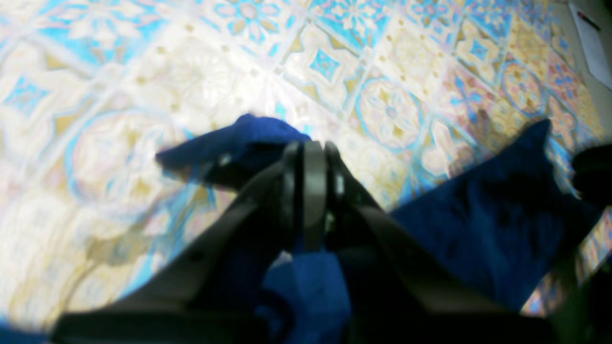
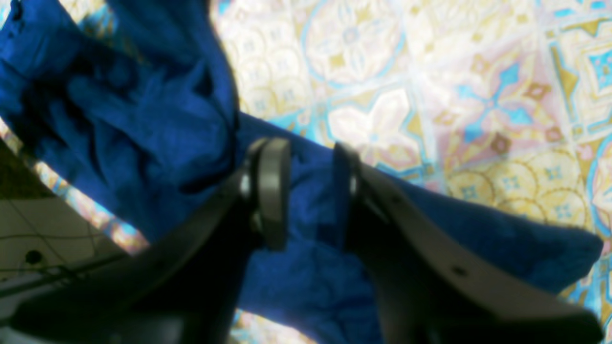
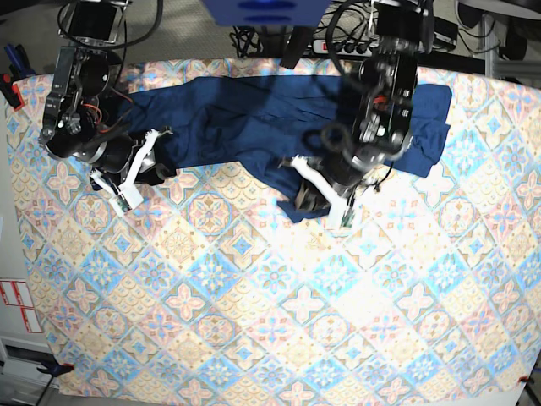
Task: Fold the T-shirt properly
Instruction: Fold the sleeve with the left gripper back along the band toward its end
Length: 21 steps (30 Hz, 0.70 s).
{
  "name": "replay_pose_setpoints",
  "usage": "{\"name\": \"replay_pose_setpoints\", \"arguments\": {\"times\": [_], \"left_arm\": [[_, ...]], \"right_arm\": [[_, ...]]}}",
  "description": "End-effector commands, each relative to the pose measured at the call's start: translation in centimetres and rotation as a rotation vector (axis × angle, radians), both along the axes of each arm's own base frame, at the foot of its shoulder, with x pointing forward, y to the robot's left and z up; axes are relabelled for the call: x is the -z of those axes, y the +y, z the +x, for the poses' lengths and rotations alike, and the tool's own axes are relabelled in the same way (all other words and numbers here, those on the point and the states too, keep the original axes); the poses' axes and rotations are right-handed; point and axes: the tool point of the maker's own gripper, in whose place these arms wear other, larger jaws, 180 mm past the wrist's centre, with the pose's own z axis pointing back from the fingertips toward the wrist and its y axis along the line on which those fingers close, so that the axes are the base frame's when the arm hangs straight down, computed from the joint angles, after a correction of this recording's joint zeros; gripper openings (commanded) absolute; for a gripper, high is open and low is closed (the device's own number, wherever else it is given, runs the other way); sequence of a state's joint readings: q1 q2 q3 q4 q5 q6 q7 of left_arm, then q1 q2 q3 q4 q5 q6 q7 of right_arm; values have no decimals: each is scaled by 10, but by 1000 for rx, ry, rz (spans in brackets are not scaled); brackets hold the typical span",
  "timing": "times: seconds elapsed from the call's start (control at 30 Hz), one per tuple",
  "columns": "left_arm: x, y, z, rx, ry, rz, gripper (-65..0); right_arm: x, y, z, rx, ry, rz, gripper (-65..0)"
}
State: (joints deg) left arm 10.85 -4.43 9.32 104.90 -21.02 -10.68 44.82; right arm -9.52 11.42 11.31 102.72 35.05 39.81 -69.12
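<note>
The dark navy T-shirt lies spread along the far side of the table, sleeves out to both sides. My left gripper sits at the shirt's near hem. In the left wrist view that gripper is shut, with blue cloth bunched at its tips and under it. My right gripper is at the sleeve end on the base view's left. In the right wrist view its fingers stand apart, and the right gripper has nothing in the gap, with the T-shirt lying below.
A pastel tile-patterned tablecloth covers the table. Cables and a power strip sit behind the far edge. A white sheet of paper lies off the cloth's corner. Labels hang at the left edge.
</note>
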Motion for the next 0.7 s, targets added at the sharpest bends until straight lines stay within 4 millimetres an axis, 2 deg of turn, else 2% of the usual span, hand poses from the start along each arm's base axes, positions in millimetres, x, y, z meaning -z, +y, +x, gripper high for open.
{"name": "replay_pose_setpoints", "arguments": {"times": [0.0,0.17,0.37,0.53,0.67], "left_arm": [[-18,2,-2,0,-56,-10,-650],[-28,51,-30,-110,-58,51,-650],[-19,107,-54,-242,-7,129,-650],[-6,124,-79,-283,40,156,-650],[-4,142,-98,-337,28,176,-650]], "right_arm": [[-12,2,8,-4,-47,21,-493],[-12,2,8,-4,-49,21,-493],[-12,3,7,-7,-47,20,-493],[-11,2,6,-6,-44,21,-493],[-10,2,6,-5,-40,22,-493]]}}
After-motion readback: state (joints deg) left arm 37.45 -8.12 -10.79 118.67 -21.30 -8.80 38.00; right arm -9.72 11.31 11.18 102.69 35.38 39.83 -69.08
